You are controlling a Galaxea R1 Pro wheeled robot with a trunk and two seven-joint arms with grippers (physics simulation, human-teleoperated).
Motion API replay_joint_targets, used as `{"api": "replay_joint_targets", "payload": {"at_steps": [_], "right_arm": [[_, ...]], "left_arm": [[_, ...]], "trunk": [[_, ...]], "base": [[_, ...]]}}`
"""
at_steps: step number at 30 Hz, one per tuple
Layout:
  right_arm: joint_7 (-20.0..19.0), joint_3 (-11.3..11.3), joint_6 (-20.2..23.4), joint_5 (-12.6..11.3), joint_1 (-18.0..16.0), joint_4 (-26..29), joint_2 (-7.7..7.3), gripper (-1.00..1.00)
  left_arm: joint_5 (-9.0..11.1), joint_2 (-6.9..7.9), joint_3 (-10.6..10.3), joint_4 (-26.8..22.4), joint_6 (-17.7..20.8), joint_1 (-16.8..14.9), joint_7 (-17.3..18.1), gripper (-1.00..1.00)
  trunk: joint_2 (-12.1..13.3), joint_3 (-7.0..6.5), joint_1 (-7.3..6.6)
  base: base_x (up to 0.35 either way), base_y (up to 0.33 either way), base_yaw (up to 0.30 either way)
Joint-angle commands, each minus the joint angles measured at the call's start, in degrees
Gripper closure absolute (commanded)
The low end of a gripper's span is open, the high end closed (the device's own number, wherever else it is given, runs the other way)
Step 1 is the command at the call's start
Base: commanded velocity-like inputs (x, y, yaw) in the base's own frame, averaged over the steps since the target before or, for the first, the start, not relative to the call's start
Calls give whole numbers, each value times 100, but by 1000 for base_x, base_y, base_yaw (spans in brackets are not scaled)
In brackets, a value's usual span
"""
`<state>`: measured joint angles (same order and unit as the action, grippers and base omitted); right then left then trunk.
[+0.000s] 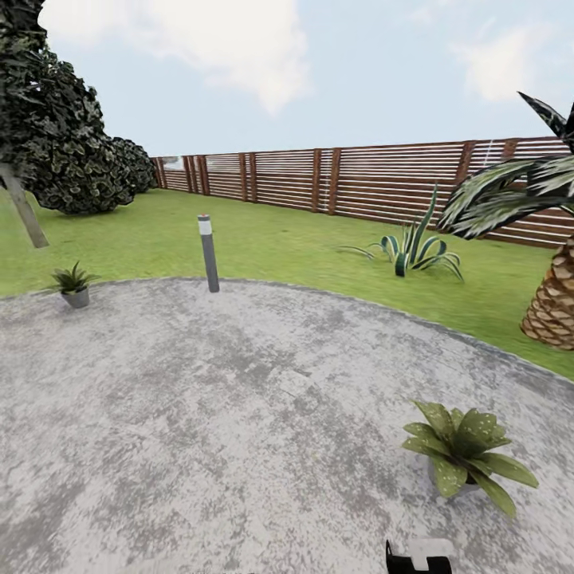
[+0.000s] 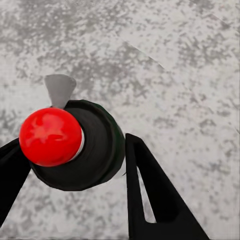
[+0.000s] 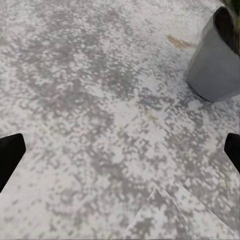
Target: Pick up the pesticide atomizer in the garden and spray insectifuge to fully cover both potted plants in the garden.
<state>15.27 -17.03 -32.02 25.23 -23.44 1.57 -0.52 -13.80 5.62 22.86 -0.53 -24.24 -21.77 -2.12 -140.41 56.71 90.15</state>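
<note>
Between the left gripper's (image 2: 75,165) dark fingers, clamped: the pesticide atomizer (image 2: 75,145), red cap toward the camera, nozzle over the paved patio (image 1: 239,414), ready for spraying. Right gripper (image 3: 120,150) fingers spread wide, empty, beside the near potted plant (image 1: 462,450). Farther off, second potted plant (image 1: 73,285) at patio's edge.

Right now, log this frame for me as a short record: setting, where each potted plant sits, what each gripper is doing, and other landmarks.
setting: round grey paved patio ringed by lawn, slatted wooden fence behind
near potted plant: on the patio, right foreground; its grey pot also shows in the right wrist view
far potted plant: at the patio's left edge by the grass
left gripper: shut on the atomizer, red cap toward the camera
right gripper: open, above bare paving
landmarks: bollard lamp, spiky striped plant, palm trunk
</note>
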Motion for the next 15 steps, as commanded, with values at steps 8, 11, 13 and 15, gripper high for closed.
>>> {"api": "replay_joint_targets", "payload": {"at_steps": [8,11,13,15], "right_arm": [[35,-28,-14,64,-4,-8,-1,-100],[34,-28,-14,62,-3,-8,-1,-100],[35,-28,-14,61,-3,-8,-1,-100],[36,-28,-14,62,-3,-8,-1,-100]], "left_arm": [[-90,0,26,9,-20,14,-26,100],[-100,0,26,9,-18,15,-26,100],[-114,-6,24,9,-13,15,-26,100],[-122,-8,19,8,-11,15,-24,100]], "trunk": [[-2,5,-1],[-2,5,-1],[-2,5,-1],[-2,5,-1]], "base": [[0,36,279],[0,1,279],[0,0,279],[0,0,279]]}}
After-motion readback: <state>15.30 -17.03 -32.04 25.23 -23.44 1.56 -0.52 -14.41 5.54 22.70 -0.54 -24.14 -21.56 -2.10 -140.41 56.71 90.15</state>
